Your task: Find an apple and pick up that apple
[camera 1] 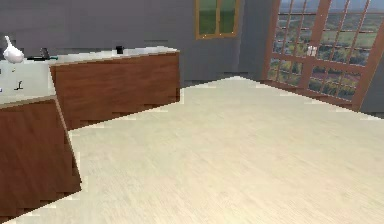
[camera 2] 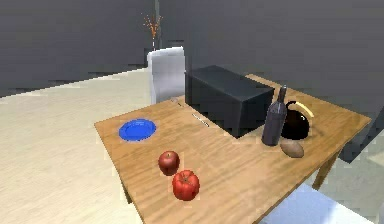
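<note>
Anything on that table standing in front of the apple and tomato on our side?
Nothing visible does. The red tomato and the darker apple lie by the near corner of the table in the arm side view; the blue plate, black box and dark bottle sit farther out.

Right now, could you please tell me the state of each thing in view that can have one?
apple: resting on the table
tomato: resting on the table
blue plate: lying flat
bottle: upright
black pot: upright
white chair: upright, at the table's far side
glass doors: shut
</note>
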Controlling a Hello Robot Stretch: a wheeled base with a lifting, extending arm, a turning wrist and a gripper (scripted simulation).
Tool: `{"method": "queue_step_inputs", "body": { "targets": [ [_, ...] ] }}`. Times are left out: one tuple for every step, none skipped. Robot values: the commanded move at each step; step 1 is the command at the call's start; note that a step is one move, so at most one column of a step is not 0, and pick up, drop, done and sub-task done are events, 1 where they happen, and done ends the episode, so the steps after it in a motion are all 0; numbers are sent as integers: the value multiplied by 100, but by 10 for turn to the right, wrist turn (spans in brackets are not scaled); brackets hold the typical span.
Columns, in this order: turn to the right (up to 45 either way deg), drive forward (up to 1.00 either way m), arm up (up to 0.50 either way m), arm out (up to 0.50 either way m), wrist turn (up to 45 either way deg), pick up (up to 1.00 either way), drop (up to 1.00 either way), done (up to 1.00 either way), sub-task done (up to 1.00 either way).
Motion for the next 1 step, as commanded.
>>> {"method": "queue_step_inputs", "body": {
  "targets": [
    [0, 0, 38, 0, 0, 0, 0, 0, 0]
  ]
}}
